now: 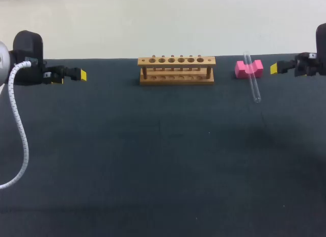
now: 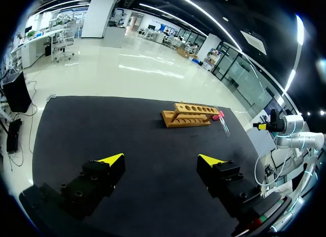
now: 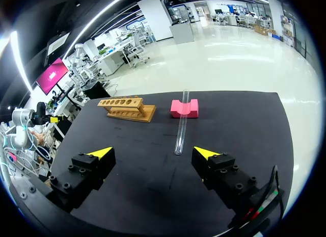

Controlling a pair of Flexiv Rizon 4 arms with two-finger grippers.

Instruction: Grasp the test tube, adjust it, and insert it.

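- Tube [image 1: 251, 78] lies tilted across the notch of the pink block [image 1: 257, 69]. Its near end is down on the table [image 1: 163, 160], right of the rack [image 1: 177, 70].
- Rack and block both sit close to the far edge, with a gap between them.
- Your left claw [image 2: 160, 160]: fingers spread, holding nothing, by the left edge, well apart from the rack.
- Your right claw [image 3: 154, 153]: fingers spread, holding nothing, by the right edge near the block, with the tube ahead of it.
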